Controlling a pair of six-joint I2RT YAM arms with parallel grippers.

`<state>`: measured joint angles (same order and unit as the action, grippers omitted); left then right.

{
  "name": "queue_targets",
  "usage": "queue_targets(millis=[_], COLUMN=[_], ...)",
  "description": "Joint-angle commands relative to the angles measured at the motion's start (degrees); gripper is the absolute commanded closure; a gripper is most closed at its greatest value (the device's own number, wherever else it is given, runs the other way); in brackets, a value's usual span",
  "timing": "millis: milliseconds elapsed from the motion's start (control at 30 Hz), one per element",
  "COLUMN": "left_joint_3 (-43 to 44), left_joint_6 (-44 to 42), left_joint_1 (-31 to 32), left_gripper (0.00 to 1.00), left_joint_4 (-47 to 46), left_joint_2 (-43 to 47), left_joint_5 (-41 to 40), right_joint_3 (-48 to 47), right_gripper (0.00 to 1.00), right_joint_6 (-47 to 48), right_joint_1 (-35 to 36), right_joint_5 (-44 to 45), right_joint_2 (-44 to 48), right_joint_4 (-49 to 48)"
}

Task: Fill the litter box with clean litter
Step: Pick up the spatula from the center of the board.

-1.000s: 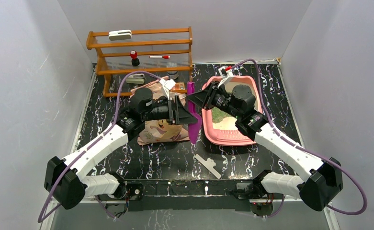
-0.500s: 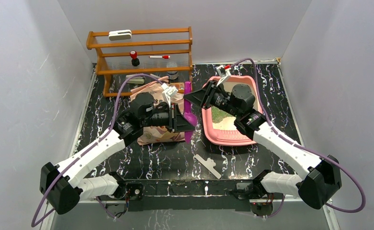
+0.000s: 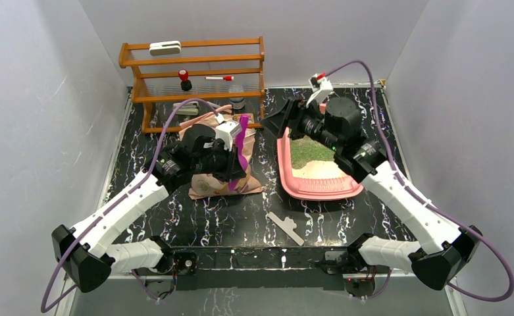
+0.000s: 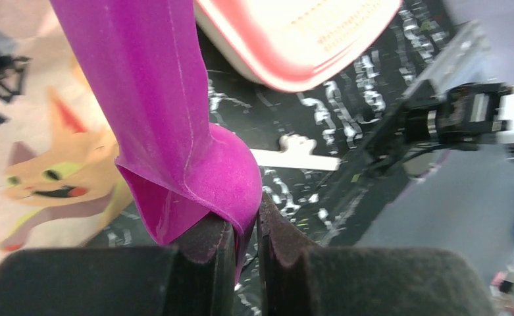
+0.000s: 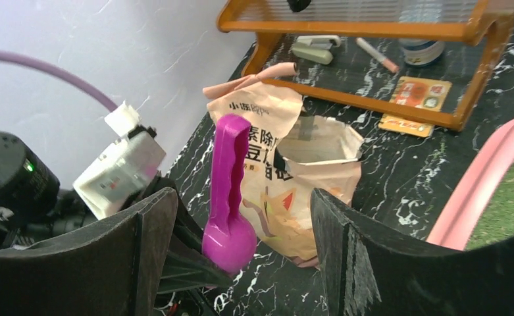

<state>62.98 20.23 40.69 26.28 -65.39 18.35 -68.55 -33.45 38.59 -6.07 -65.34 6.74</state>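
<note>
The pink litter box (image 3: 287, 172) lies right of centre, with green clean litter (image 3: 310, 151) and a pale patch inside it. My left gripper (image 3: 231, 164) is shut on the rim of the purple scoop's (image 3: 239, 141) round end; its handle points to the far side. It hangs over the beige cat-printed bag (image 3: 208, 185). In the left wrist view the fingers (image 4: 208, 253) pinch the scoop (image 4: 168, 112) edge. My right gripper (image 3: 275, 120) stands open, apart from the scoop, above the box's far left corner. Its view shows the scoop (image 5: 228, 191), the bag (image 5: 300, 184) and the box rim (image 5: 484, 178).
A wooden shelf rack (image 3: 195, 72) with small items stands at the back left. A white flat plastic piece (image 3: 285, 227) lies on the black marbled table near the front. An orange card (image 5: 418, 92) lies under the rack.
The left gripper shut on the scoop, then the right gripper opened and drew back toward the far right. The left arm carried the scoop left over the bag.
</note>
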Motion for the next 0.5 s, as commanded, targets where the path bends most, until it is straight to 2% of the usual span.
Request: queue_targets(millis=[0,100,233,333,467], left_joint_3=[5.26,6.53,8.59,10.06,10.37], left_joint_6=[-10.53,-16.34,-22.28,-25.06,-27.92], left_joint_1=[1.58,3.28,5.30,7.50,8.91], left_gripper=[1.00,1.00,1.00,1.00,1.00], left_joint_4=[9.52,11.97,15.18,17.70,17.72], left_joint_2=[0.34,-0.01,-2.10,-3.42,-3.11], left_joint_5=[-10.90,-14.58,-15.38,-19.03,-21.67], right_joint_3=[-11.73,-15.06,-18.72,-21.89,-24.92], right_gripper=[0.18,0.18,0.17,0.16,0.20], right_joint_6=[3.74,3.67,2.03,1.22,-0.16], right_joint_1=[-0.45,-0.53,-0.65,-0.74,-0.88], right_joint_5=[3.27,-1.74,-6.87,-8.69,-13.36], right_joint_2=[-2.42,-4.92,-8.01,-10.61,-14.48], right_joint_4=[13.61,16.55,18.27,21.03,23.96])
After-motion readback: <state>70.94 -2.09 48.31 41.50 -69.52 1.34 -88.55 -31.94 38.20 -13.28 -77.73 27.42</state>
